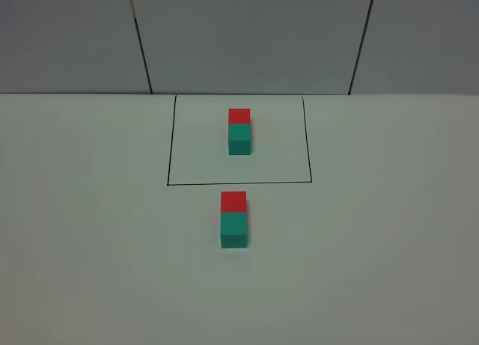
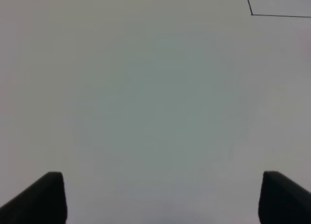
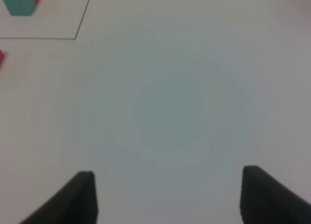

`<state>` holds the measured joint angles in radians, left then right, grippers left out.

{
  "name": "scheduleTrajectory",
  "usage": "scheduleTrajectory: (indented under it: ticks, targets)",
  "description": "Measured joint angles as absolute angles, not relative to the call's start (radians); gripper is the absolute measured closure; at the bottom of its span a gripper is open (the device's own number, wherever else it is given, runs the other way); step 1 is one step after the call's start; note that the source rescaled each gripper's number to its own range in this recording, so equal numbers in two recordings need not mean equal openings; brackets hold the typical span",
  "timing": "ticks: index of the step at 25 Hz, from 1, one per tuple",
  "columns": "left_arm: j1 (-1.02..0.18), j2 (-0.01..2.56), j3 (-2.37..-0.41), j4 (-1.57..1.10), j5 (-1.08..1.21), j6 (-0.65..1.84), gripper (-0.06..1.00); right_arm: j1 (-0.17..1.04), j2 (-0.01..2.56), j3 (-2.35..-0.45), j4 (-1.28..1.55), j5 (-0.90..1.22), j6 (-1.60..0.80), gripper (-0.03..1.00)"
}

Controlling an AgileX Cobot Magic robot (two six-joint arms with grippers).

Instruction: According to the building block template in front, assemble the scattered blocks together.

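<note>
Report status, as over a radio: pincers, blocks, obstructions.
Left pincer and right pincer open, empty. Red block joined to teal block, matching template. Nothing obstructing.

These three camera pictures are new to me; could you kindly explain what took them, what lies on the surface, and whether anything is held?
It is a two-armed robot. One camera looks down from high up; the other two ride on the wrists. On the white table, a black-lined rectangle frames the template, a red cube joined to a teal one. In front of it, the red block and teal block already touch the same way. The dark fingertips belong to the left gripper and right gripper; both are open and hold nothing.
</note>
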<state>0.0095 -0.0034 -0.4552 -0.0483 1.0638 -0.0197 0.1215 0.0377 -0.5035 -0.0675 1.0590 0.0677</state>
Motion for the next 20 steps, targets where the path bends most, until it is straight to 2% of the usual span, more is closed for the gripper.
scheduleTrajectory:
  ticks: [20]
  targets:
    - [0.01, -0.003, -0.455, -0.048, 1.064, -0.02, 0.04, 0.115, 0.038, -0.502, -0.068, 1.06, 0.067, 0.39]
